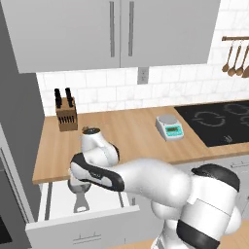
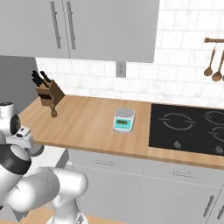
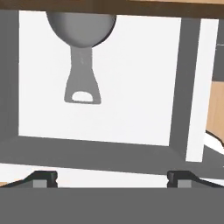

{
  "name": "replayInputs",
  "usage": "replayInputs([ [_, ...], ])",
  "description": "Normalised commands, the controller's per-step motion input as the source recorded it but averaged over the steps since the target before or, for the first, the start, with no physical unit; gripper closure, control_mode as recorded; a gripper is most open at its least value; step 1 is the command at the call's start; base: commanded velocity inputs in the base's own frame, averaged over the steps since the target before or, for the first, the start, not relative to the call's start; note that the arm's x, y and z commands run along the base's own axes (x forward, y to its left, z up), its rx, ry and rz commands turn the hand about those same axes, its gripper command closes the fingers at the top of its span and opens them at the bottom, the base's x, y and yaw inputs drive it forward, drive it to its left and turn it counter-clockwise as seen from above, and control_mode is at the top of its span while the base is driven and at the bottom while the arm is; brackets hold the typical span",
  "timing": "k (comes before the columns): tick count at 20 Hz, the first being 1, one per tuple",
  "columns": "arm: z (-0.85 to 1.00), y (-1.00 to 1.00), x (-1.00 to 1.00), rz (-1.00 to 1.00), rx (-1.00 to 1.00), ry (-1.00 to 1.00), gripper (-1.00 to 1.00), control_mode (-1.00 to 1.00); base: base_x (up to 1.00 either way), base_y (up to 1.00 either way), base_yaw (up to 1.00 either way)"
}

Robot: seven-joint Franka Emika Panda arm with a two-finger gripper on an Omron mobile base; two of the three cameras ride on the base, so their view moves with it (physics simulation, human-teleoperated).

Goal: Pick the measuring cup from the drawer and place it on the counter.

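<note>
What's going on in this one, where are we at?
The arm is reaching over the open drawer below the counter. The measuring cup lies on the drawer floor, bowl toward the counter edge, handle pointing to the drawer front. The gripper hangs above it with fingers spread, holding nothing; the cup is not yet grasped.

The measuring cup point(image 3: 81, 35) looks like dull grey metal, smooth. The drawer point(image 3: 131, 78) is matt white inside. The surface point(image 1: 126, 133) is light brown wood; the cooktop point(image 2: 188, 127) is glossy black glass.
</note>
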Motion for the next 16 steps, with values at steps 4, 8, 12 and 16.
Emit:
replayInputs([
  [4, -0.64, 0.07, 0.00, 0.00, 0.00, 0.00, -1.00, -1.00, 0.00, 0.00, 0.00],
  [8, -0.52, 0.17, 0.01, 0.00, 0.00, 0.00, -1.00, -1.00, 0.00, 0.00, 0.00],
  [12, -0.66, 0.16, 0.00, 0.00, 0.00, 0.01, -1.00, -1.00, 0.00, 0.00, 0.00],
  [16, -0.54, 0.20, 0.00, 0.00, 0.00, 0.00, -1.00, -1.00, 0.00, 0.00, 0.00],
])
